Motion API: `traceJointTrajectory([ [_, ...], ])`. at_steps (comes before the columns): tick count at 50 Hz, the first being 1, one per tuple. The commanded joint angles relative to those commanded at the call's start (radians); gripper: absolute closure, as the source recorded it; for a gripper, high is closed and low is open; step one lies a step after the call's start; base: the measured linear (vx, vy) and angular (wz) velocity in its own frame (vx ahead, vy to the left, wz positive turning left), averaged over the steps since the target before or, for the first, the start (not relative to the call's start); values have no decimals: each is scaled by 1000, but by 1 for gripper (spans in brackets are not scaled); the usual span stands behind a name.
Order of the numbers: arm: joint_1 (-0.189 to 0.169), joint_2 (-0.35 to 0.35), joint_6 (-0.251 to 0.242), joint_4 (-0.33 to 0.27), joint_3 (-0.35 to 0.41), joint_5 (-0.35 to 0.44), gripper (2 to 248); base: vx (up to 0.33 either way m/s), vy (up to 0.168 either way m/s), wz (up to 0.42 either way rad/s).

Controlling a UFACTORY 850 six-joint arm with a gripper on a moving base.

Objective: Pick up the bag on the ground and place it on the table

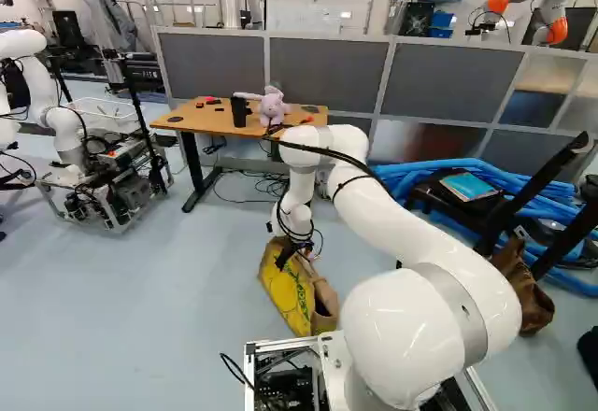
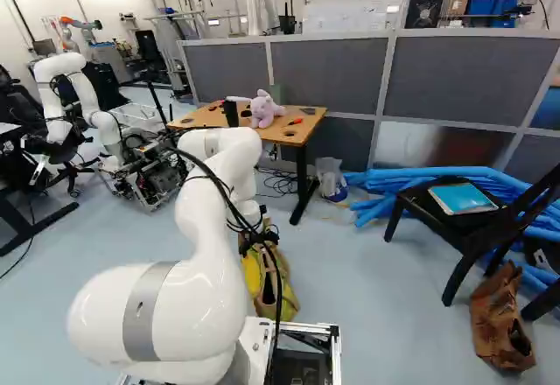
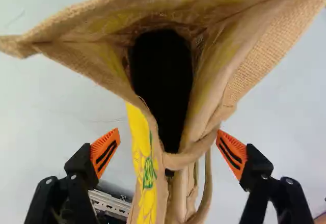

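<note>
Down on the floor (image 1: 140, 308), short of the desk (image 1: 201, 121), the bag (image 1: 297, 291) sits between the spread fingers (image 3: 104, 154), its long mouth (image 3: 163, 76) running ahead from between them. One handle (image 3: 191, 155) crosses that gap, so closing inward should catch it. Green print (image 3: 149, 173) marks the bag's yellow side.

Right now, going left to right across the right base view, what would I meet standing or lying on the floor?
Another robot → yellow-and-tan bag → clear plastic bag → black chair.
</note>
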Motion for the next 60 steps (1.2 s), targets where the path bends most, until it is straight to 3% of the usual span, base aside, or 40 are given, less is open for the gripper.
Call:
traceJointTrajectory([
  [25,0,-78,0,0,-74,0,3,0,0,0],
  [26,0,-78,0,0,-74,0,32,0,0,0],
  [31,0,-80,0,0,-75,0,32,0,0,0],
  [32,0,-80,0,0,-76,0,70,0,0,0],
  [36,0,-80,0,0,-76,0,70,0,0,0],
  [37,0,-80,0,0,-76,0,108,0,0,0],
  [41,0,-80,0,0,-76,0,108,0,0,0],
  [42,0,-80,0,0,-76,0,144,0,0,0],
  [46,0,-80,0,0,-76,0,144,0,0,0],
  [47,0,-80,0,0,-76,0,180,0,0,0],
  [52,0,-80,0,0,-76,0,180,0,0,0],
  [53,0,-80,0,0,-76,0,212,0,0,0],
  [60,0,-78,0,0,-74,0,215,0,0,0],
])
